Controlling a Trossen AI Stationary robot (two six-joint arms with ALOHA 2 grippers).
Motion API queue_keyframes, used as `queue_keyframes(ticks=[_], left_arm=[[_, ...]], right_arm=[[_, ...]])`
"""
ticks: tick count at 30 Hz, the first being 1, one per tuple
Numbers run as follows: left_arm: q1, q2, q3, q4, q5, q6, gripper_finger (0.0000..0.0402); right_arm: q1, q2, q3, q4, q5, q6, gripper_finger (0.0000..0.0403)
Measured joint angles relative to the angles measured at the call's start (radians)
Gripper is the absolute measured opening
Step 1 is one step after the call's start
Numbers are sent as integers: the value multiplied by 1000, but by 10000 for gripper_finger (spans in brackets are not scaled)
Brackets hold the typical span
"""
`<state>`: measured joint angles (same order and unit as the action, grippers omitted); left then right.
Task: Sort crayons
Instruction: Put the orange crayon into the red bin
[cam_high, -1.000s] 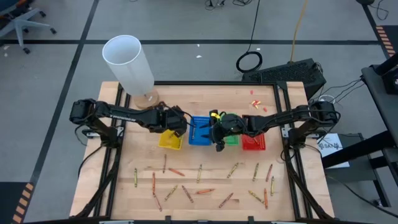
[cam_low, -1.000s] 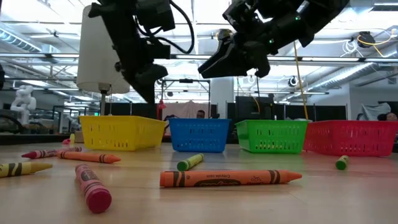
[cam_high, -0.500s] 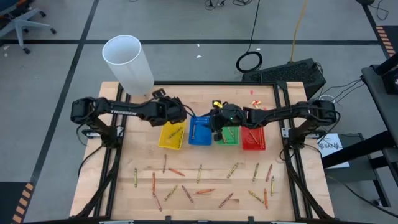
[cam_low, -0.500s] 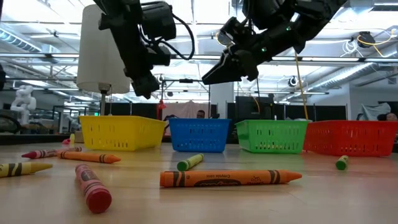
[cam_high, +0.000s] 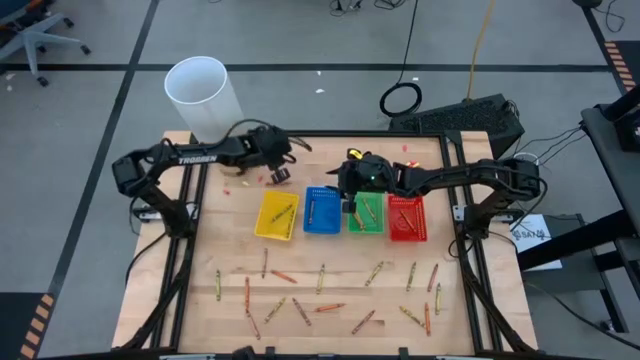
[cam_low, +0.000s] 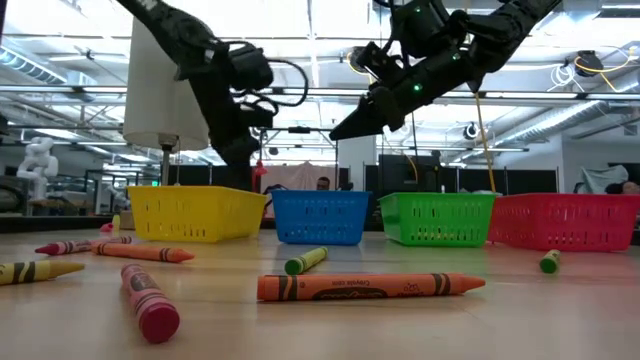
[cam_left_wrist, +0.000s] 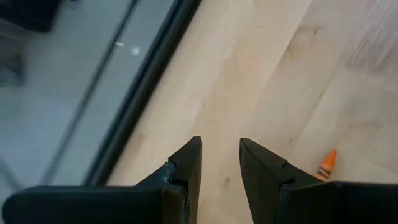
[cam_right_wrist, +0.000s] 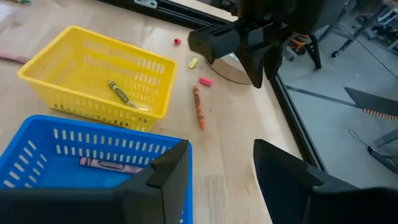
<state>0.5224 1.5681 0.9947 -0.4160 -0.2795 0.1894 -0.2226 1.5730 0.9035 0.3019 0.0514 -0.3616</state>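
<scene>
text: we read "TROSSEN" in white on the left arm (cam_high: 195, 157) in the high view | crayons: wrapper print on the orange crayon (cam_low: 370, 287) in the low view, too small for us to read

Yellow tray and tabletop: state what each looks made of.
Yellow tray: likely moulded plastic, slightly glossy; thin slotted walls in one uniform colour. Tabletop: apparently light wood, smooth matte finish; pale grain streaks and plank seams show.

Orange crayon (cam_left_wrist: 326, 165) half hidden behind right pincer
</scene>
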Motion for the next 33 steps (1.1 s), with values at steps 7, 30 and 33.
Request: queue_keyframes(ticks=[7, 30, 33], left_arm=[[68, 0, -1, -9, 147, 30, 102], [12, 29, 2, 11, 339, 483, 102], [0, 66, 3, -11, 322, 495, 102]], right_arm=[[-1, 0, 0, -3, -1, 7, 167], [41, 0, 0, -68, -106, 126, 167], [52, 0, 0, -68, -106, 136, 167]])
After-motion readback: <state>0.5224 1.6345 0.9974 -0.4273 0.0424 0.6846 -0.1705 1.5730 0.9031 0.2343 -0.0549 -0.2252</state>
